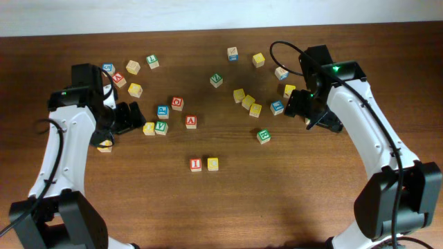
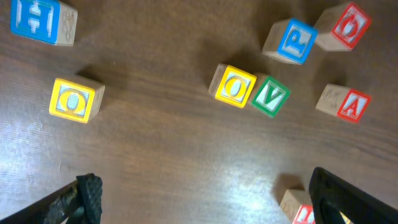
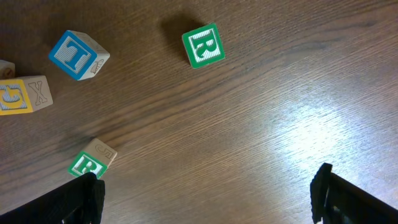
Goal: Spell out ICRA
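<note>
A red "I" cube (image 1: 196, 164) stands at the front centre with a yellow cube (image 1: 212, 164) close on its right, its letter too small to read. The red "A" cube (image 1: 191, 122) (image 2: 345, 102) lies behind them. A green cube (image 1: 264, 136) (image 3: 87, 165), reading R or B, lies right of centre. A second green cube (image 3: 203, 45) shows a similar letter. A yellow "C" cube (image 3: 12, 98) sits at the left edge. My left gripper (image 1: 131, 116) (image 2: 202, 199) and right gripper (image 1: 311, 114) (image 3: 211, 199) are both open and empty.
Yellow "O" (image 2: 235, 86) and green "V" (image 2: 270, 96) cubes touch, with blue "P" (image 2: 292, 40) and a red cube (image 2: 345, 25) behind. A yellow "O" (image 2: 74, 99), a blue "H" (image 2: 37, 18) and a blue "T" (image 3: 74, 55) lie nearby. Several more cubes are scattered across the back (image 1: 242, 93).
</note>
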